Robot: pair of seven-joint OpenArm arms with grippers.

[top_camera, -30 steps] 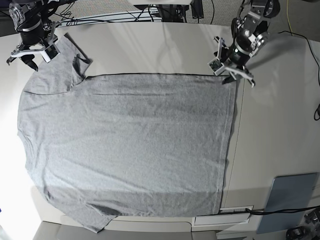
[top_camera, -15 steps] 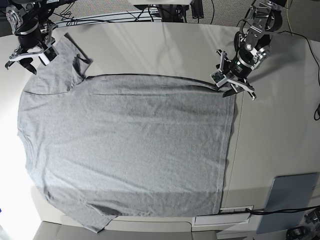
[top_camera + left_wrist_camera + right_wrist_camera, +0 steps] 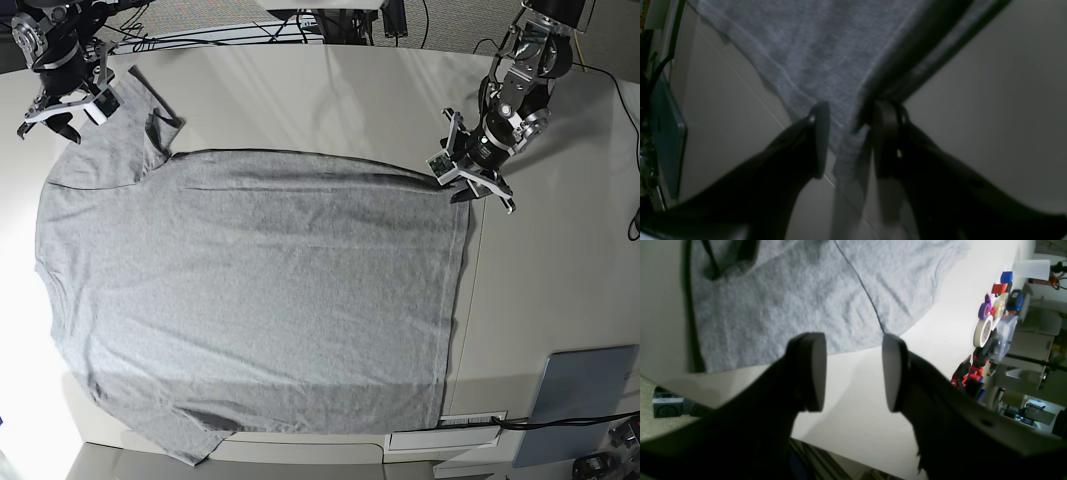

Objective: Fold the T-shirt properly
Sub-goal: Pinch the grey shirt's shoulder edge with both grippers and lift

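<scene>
- The jaws of the left gripper [image 3: 848, 140] stood parted, one on either side of the T-shirt's corner, the cloth lying in the gap between them; whether either pad touched the fabric could not be told.
- The jaws of the right gripper [image 3: 853, 371] stood parted with nothing between them, poised over bare worktop [image 3: 853, 426] just beside the edge of a sleeve.
- The T-shirt [image 3: 260, 300], heather grey, lay spread flat across the worktop [image 3: 330, 90] with its plain side up; a dark fold line ran along its far edge.
- In the base view the left gripper [image 3: 478, 172] sat low at the shirt's far hem corner, on that view's right, while the right gripper [image 3: 62, 108] hung at the far sleeve, on that view's left.
- A flat grey-blue panel [image 3: 578, 392] lay at the near right of the worktop, well apart from the shirt; its edge [image 3: 668, 133] showed in the left wrist view.
- Rolls of tape [image 3: 985, 327] and small coloured items [image 3: 1002, 283] lay beyond the worktop's edge in the right wrist view.
</scene>
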